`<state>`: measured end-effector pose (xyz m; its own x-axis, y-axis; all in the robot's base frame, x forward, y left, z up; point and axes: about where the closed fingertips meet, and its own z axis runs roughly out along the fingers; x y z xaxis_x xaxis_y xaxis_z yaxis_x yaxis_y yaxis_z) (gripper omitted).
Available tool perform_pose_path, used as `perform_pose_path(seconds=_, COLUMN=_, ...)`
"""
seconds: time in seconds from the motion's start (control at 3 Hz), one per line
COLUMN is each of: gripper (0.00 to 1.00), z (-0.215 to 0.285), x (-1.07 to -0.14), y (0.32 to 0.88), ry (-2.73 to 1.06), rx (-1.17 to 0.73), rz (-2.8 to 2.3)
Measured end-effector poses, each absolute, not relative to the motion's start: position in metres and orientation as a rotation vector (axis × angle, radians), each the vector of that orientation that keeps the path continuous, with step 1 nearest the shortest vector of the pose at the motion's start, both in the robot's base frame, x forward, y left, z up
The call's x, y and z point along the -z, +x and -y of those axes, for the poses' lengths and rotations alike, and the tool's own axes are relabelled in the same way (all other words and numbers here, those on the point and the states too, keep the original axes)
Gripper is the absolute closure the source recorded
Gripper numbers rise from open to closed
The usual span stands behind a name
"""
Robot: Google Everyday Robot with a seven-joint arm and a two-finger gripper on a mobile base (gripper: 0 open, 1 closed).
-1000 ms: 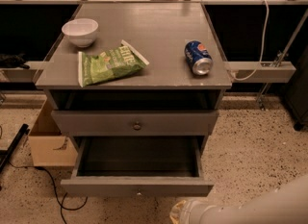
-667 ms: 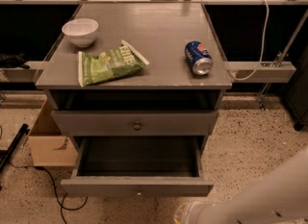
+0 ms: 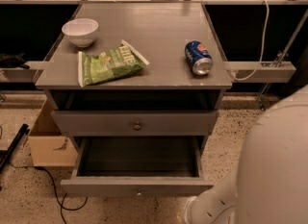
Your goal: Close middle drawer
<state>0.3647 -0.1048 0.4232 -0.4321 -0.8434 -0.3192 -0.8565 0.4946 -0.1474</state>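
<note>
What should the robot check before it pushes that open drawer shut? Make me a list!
1. Is the middle drawer pulled out? Ok: it stands wide open.
2. Is anything sticking up inside it? Ok: it looks empty.
3. Is the gripper at the drawer front? Not yet: the gripper shows at the lower right, just below the drawer front.
4. Is the upper drawer out of the way? Ok: it is shut.
5. Are the things on top safe from a bump? Not all: the chip bag lies right at the front edge; the bowl and can lie back from it, the can on its side.
</note>
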Motion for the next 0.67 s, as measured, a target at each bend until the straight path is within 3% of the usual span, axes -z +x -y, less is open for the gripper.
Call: perform_pose_path(seconds=0.67, gripper=1.00, z=0.1103, x=-0.4285, y=0.3643, ry=-1.389, rx=-0.187, rz=-2.358)
